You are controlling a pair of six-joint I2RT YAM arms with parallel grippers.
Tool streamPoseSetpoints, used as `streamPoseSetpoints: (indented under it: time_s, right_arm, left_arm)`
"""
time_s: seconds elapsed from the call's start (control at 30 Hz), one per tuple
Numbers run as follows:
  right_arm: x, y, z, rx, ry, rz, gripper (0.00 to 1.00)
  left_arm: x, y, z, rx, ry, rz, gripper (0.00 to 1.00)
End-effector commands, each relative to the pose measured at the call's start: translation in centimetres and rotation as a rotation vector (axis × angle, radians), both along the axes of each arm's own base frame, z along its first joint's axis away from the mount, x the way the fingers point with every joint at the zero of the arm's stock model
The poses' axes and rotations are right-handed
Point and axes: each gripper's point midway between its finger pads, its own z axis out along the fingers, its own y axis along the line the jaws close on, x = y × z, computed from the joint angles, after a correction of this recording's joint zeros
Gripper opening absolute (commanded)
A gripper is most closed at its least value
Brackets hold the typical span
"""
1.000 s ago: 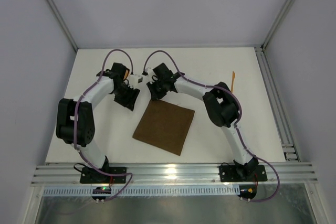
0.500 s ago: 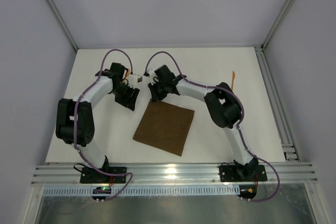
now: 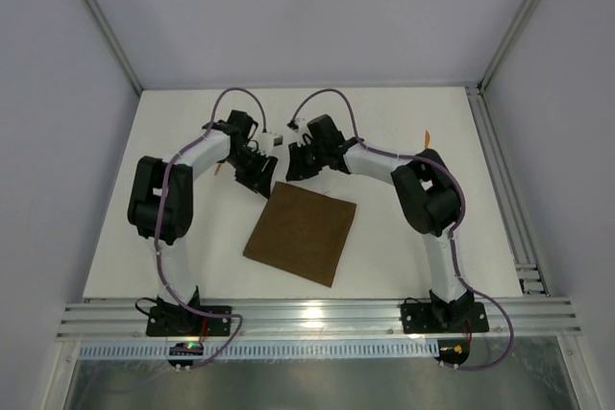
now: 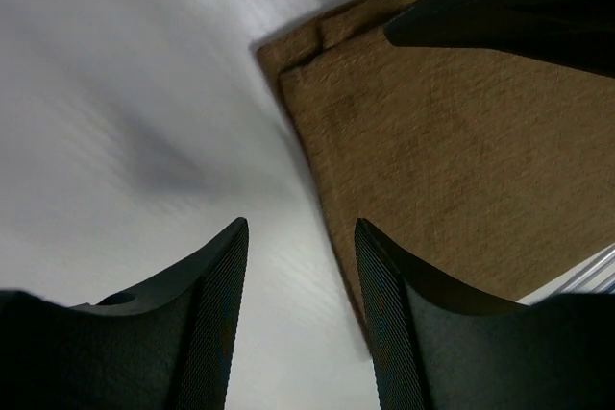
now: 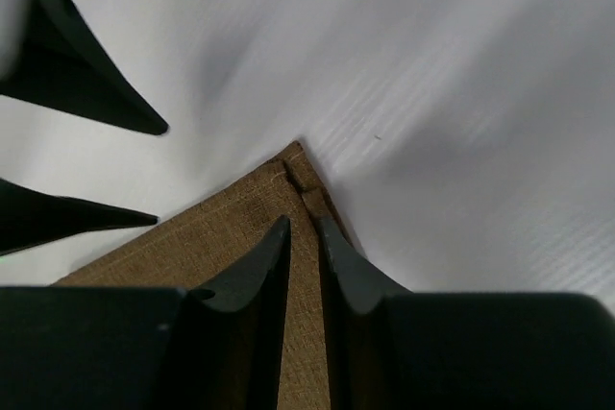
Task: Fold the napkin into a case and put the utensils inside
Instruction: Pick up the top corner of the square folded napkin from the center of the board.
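The napkin point(image 3: 302, 230) lies flat, a brown square in the middle of the table point(image 3: 404, 256). At its far corner the left tool point(image 4: 300, 232) stands spread over the cloth's edge, and the right tool point(image 5: 304, 226) hangs above the corner, fingers a narrow slit apart. Beyond, an orange utensil point(image 3: 427, 145) lies near the table's right edge.
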Motion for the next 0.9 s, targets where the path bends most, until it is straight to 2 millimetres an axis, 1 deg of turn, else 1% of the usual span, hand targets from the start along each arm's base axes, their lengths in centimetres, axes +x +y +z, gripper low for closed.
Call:
streamPoseSetpoints:
  time_s: [0.0, 0.1, 0.13, 0.27, 0.3, 0.37, 0.4, 0.43, 0.5, 0.57, 0.77, 0.87]
  right_arm:
    - [1.4, 0.1, 6.7, 0.187, -0.056, -0.039, 0.22]
    - [1.3, -1.2, 6.5, 0.176, -0.058, -0.063, 0.22]
    - [1.2, -1.4, 6.4, 0.173, -0.056, -0.068, 0.22]
    - [0.9, -2.6, 5.7, 0.161, -0.042, -0.088, 0.22]
    - [0.4, -2.9, 5.3, 0.152, -0.03, -0.09, 0.22]
    - [0.5, -3.0, 5.1, 0.162, -0.037, -0.094, 0.22]
    - [0.5, -3.1, 5.0, 0.163, -0.037, -0.097, 0.22]
    - [0.5, -3.2, 5.0, 0.166, -0.035, -0.099, 0.22]
    - [0.4, -3.4, 4.7, 0.173, -0.029, -0.103, 0.22]
    - [0.5, -3.6, 4.6, 0.174, -0.025, -0.109, 0.22]
    - [0.5, -4.0, 4.6, 0.178, -0.022, -0.117, 0.21]
    - [0.6, -4.4, 4.7, 0.182, -0.022, -0.125, 0.21]
  left_arm:
    - [1.3, -3.5, 0.0, -0.023, -0.039, -0.033, 0.51]
    - [2.0, -4.7, -0.4, -0.013, -0.054, -0.05, 0.52]
    - [2.0, -5.0, -0.9, -0.005, -0.043, -0.051, 0.52]
    - [3.6, -4.5, -1.4, 0.044, -0.084, -0.003, 0.52]
    - [3.8, -4.5, -1.4, 0.046, -0.09, -0.002, 0.52]
    - [3.6, -4.9, -1.3, 0.034, -0.08, -0.009, 0.5]
    - [3.4, -5.3, -1.1, 0.016, -0.07, -0.019, 0.46]
    - [3.1, -5.7, -1.1, 0.014, -0.067, -0.032, 0.43]
    - [2.5, -6.0, -1.1, 0.023, -0.068, -0.061, 0.36]
    - [2.1, -6.6, -0.9, 0.023, -0.078, -0.085, 0.32]
    - [2.5, -6.7, -0.7, 0.032, -0.098, -0.088, 0.16]
    - [2.5, -6.8, -0.4, 0.024, -0.102, -0.091, 0.05]
